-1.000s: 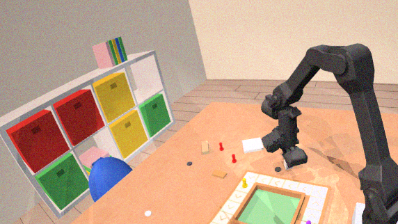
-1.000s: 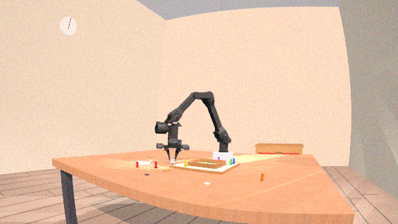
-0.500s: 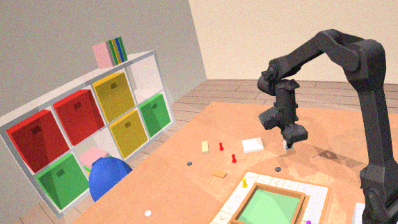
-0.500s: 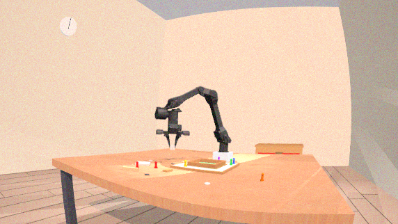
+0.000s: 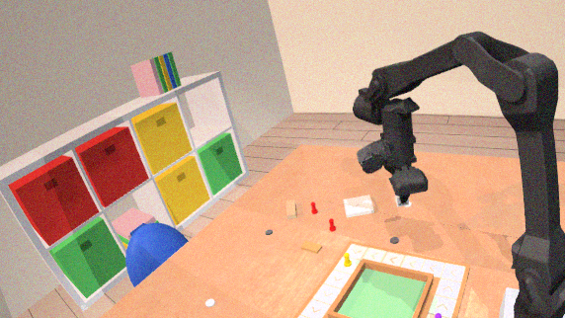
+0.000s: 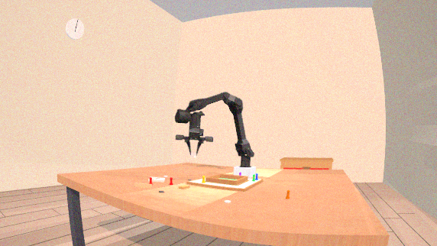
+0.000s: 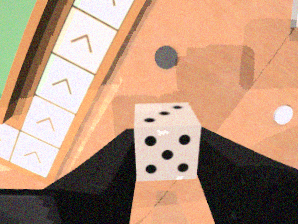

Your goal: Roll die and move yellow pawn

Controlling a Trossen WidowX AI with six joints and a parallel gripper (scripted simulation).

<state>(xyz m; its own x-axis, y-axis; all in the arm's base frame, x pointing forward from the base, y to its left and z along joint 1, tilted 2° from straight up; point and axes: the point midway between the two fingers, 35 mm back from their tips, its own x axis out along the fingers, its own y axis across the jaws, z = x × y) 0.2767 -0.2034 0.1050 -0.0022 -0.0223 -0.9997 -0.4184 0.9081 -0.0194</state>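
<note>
The hand (image 7: 166,163) is pinching the die (image 7: 166,141) between its two dark fingers, carrying it in the air well above the bench (image 6: 267,206); in the wrist view the face turned to the camera is showing five pips and the face above it three. Seen from the top camera, the die (image 5: 404,201) is peeking out as a small white block under the hand, at about 12 o'clock from the tray (image 5: 358,274). The tray is sitting inside the ring of white arrow squares of the game board (image 5: 454,274), and its green floor is holding nothing visible. The yellow pawn (image 5: 347,259) is standing on an arrow square at the tray's 10 o'clock corner, just outside its wooden rim. A dark disc (image 7: 165,56) is lying on the bench beyond the die, at 12 o'clock in the wrist view. Over by the wall, the shelf unit (image 5: 207,81) is holding red, yellow and green bins in its compartments
</note>
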